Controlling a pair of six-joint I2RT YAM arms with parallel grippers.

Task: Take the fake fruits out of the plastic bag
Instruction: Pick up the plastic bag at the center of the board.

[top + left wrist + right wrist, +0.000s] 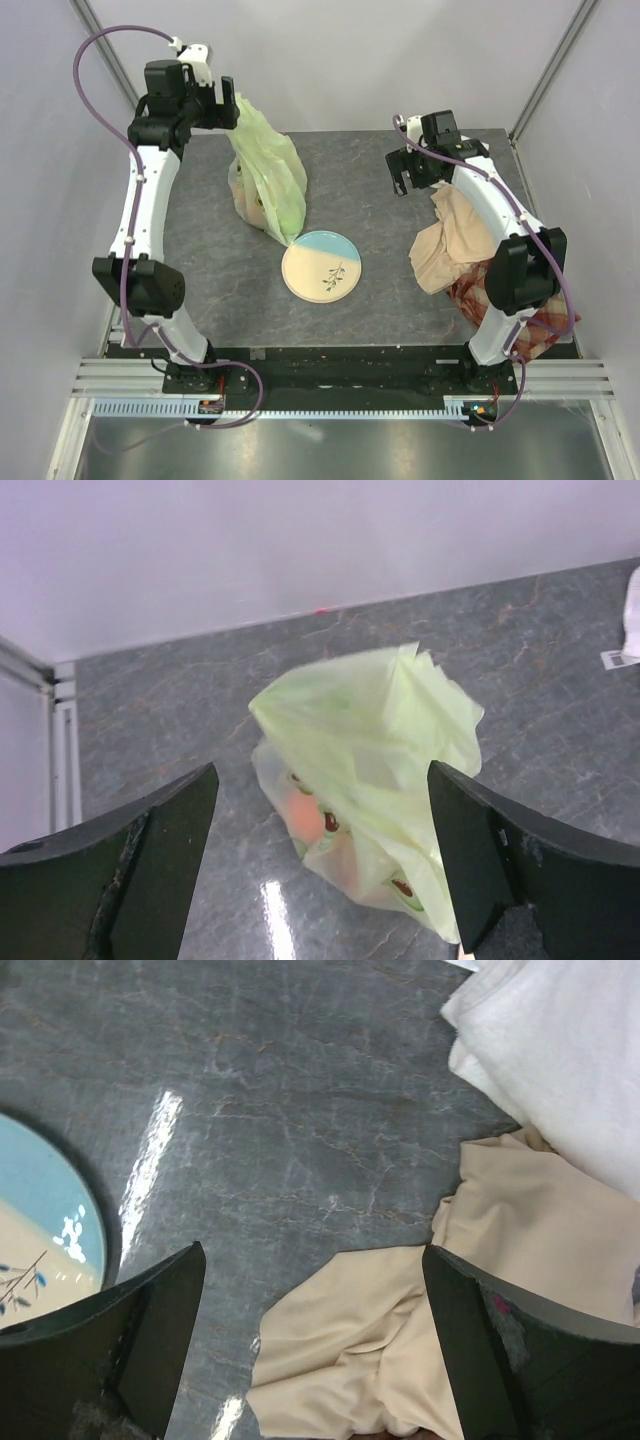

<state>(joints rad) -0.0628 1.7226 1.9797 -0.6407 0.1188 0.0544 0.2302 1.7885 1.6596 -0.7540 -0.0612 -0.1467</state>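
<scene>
— Left gripper (322, 800), what is it doing?
— Hanging released above the plastic bag (370, 730), gripping nothing; the bag is standing crumpled on the far left of the table (380, 170).
— And the fake fruits (305, 815)?
— Lying inside it, showing orange and green through the film; a plate (312, 250) is sitting just beside the bag's near corner.
— The right gripper (312, 1270)?
— Hovering released too, holding nothing, over a beige cloth (400, 1330); a white cloth (560, 1050) is lying beside that; a plaid cloth (468, 292) is lying nearer the arm's base.
</scene>
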